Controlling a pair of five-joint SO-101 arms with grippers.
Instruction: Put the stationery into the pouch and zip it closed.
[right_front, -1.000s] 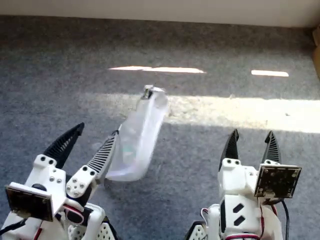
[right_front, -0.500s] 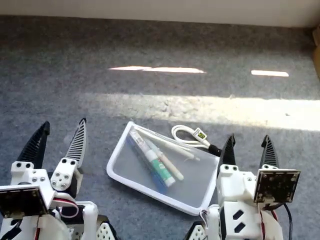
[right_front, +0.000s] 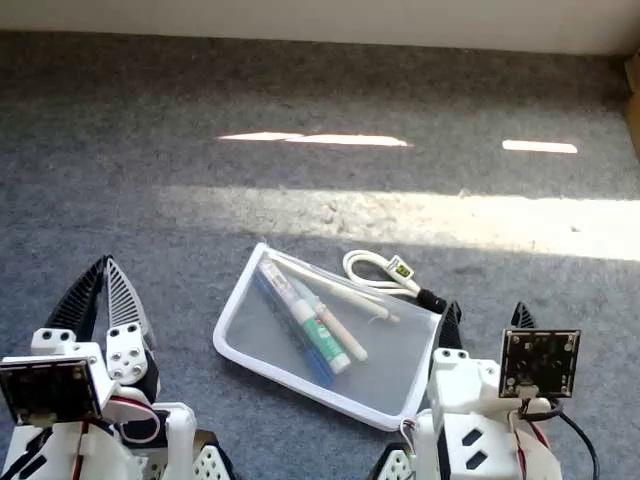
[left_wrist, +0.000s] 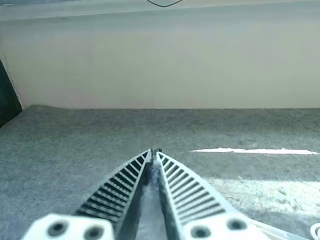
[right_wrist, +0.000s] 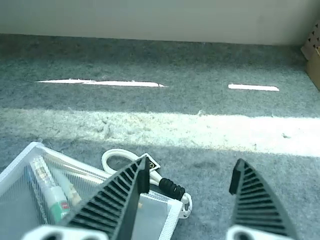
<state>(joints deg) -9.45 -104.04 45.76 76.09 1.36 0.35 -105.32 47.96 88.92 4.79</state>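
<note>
Quick headcount, nothing fancy

One clear pouch, four pen-like sticks inside it as far as I can tell, one white cord loop, and two grippers: left gripper, right gripper.

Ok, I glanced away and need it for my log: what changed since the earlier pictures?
The pouch, in the air beside the open left pincer a second ago, dropped flat onto the carpet. The left pincer then drew back and shut. The right pincer drew back slightly. Unchanged: the right pincer open, the pouch where it landed.
</note>
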